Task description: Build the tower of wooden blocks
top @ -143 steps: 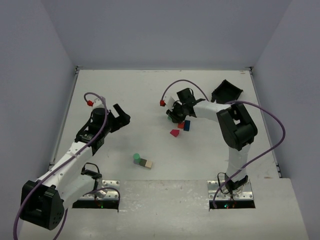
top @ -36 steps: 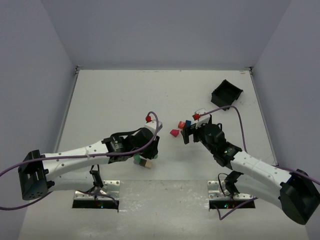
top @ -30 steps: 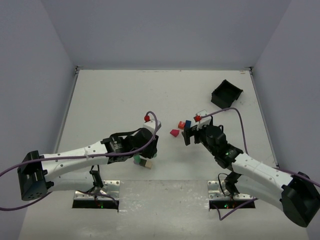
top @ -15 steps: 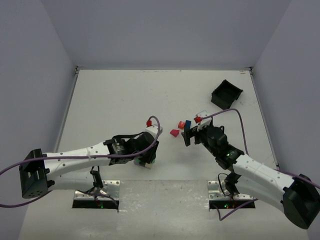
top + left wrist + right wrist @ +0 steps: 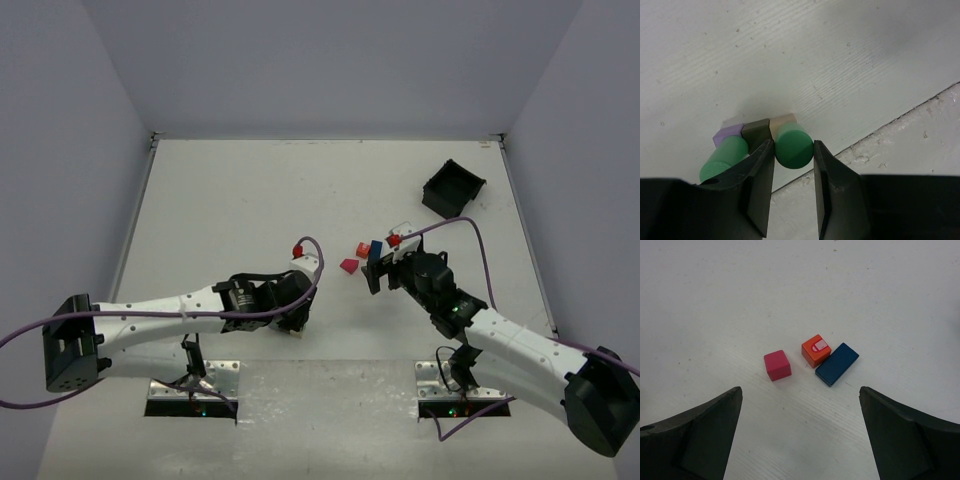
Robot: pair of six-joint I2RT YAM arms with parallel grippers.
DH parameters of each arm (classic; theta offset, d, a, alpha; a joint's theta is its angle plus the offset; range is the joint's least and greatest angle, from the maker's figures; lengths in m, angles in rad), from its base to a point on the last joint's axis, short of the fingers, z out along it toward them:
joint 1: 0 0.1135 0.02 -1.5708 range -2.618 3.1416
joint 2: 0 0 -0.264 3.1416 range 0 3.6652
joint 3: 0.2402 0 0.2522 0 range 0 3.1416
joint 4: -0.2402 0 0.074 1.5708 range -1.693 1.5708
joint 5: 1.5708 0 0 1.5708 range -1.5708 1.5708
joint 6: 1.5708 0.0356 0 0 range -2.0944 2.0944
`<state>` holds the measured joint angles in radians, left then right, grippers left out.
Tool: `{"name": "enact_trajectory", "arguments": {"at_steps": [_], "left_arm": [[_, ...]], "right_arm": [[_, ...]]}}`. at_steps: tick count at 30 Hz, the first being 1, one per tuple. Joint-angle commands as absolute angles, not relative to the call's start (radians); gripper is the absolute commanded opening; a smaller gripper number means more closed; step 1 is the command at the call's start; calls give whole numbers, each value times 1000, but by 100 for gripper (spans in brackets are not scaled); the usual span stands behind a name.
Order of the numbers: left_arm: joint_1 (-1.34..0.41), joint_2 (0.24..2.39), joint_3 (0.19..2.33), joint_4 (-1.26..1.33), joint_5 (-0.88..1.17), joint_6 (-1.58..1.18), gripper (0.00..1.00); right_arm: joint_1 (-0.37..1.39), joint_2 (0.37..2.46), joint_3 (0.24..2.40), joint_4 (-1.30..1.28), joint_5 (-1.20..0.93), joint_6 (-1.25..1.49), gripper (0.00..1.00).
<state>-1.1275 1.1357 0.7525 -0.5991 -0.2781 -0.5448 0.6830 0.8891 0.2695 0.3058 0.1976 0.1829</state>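
One green cylinder, which we judge light, rigid and slippery, sits clamped across its curved sides in the left end effector, over the tan block; the right end effector stands wide apart.

Left arm lies low, stretched toward table centre. Left gripper is clamped on green block. Right arm reaches forward-left. Right gripper: jaws spread wide, holding nothing.

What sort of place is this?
Probably a robotics test bench: a white table enclosed by plain walls, a left arm and a right arm bolted at its edge, and painted wood blocks.
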Motion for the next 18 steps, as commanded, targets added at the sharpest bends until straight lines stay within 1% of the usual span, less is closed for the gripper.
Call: {"name": "enact_trajectory", "arguments": {"at_steps": [1, 18], "left_arm": [[-1141, 1161, 769, -551, -299, -556, 0], [-1151, 1146, 771, -551, -327, -549, 0]], "right_arm": [[680, 888, 289, 343, 187, 169, 99], [681, 894, 286, 358, 169, 161, 99]]}}
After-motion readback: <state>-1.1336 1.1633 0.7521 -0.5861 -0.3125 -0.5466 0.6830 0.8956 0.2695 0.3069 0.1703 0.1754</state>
